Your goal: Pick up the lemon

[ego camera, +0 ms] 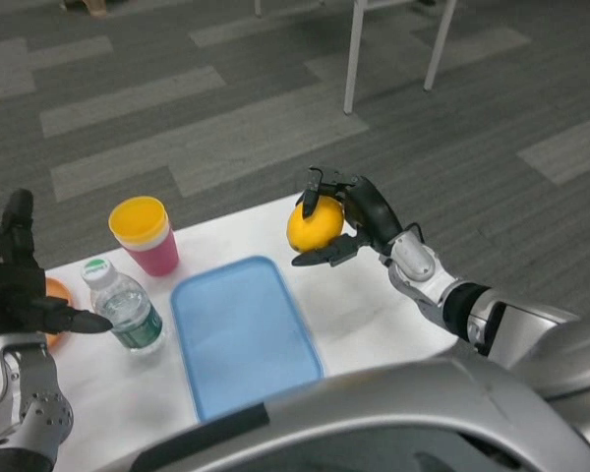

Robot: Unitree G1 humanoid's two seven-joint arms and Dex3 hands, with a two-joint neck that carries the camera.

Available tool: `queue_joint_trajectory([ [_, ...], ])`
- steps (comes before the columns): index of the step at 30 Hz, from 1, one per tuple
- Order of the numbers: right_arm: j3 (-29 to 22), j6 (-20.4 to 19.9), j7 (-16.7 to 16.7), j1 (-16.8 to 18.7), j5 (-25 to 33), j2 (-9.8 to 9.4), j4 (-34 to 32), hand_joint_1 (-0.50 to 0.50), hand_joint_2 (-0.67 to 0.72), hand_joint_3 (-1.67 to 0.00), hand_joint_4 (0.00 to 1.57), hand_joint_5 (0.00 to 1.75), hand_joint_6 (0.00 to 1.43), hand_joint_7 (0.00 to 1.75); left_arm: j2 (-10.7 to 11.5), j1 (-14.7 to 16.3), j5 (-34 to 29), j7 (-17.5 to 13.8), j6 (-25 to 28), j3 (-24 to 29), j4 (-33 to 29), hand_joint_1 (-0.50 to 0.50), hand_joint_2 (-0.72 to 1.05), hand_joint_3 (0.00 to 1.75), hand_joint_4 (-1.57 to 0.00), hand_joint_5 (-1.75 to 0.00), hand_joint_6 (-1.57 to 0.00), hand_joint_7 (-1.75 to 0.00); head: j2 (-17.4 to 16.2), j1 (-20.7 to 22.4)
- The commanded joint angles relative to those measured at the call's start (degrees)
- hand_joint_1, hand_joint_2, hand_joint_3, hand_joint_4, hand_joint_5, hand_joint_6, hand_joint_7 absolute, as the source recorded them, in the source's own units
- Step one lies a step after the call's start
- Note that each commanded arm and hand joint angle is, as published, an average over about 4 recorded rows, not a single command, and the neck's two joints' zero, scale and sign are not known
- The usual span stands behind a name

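Right of centre in the frame, the right hand (349, 221) holds the lemon (314, 226) clear above the white table (374, 300); dark fingers curl over the top of the fruit and another reaches under it from the lower right, so the yellow skin shows between them. The silver right forearm (433, 280) runs down from the hand toward the lower right of the frame. At the far left edge the left hand (25, 285) hangs over the table's left end with nothing in it, its fingers apart: some stand up toward the upper left, and one points rightward, its tip just beside the clear plastic water bottle (128, 310). The bottle stands upright with a white and green cap. Above it in the frame stands a stack of cups (147, 236), a yellow one nested in a pink one. A light blue tray (241, 334) lies flat in the middle of the table, below and left of the lemon. A small orange object (55, 293) peeks out behind the left hand, too hidden to identify. Beyond the table, grey striped carpet (177, 118) fills the upper frame, with white furniture legs (352, 59) at the top right.
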Motion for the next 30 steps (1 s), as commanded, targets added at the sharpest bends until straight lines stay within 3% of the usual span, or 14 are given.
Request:
queue_joint_trajectory([
  [1,0.35,-3.15,-3.36,-3.21,0.03,0.92,1.17,-0.04,-0.41,-0.56,1.23,1.55,1.11,1.68,0.25,-0.38,0.39,-0.1,0.16,-0.6,-0.64,-0.27,-0.64,0.09,0.0,-0.72,-0.03,-0.14,3.46,0.89],
  [6,2.51,-5.2,-6.94,-5.96,0.03,0.68,2.41,-0.05,-0.41,-0.56,1.28,1.55,1.14,1.69,-0.13,-0.34,0.41,-0.14,0.16,-1.11,-1.08,-0.28,-0.64,0.09,0.0,-0.72,-0.03,-0.14,7.75,1.12],
  [16,3.5,-6.67,-9.86,-6.24,0.03,0.26,1.83,-0.08,-0.45,-0.56,1.26,1.55,1.14,1.68,-0.59,-0.95,3.73,-0.08,0.51,-1.0,-1.39,-0.26,-0.64,0.09,0.0,-0.72,0.0,-0.14,12.17,1.78],
  [30,3.47,-7.46,-11.23,-6.24,0.03,0.0,1.75,-0.08,-0.45,-0.56,1.26,1.55,1.14,1.69,-0.77,-1.39,5.66,-0.14,1.39,-1.13,-1.39,-0.28,-0.64,0.09,0.0,-0.72,0.0,-0.14,12.57,2.94],
])
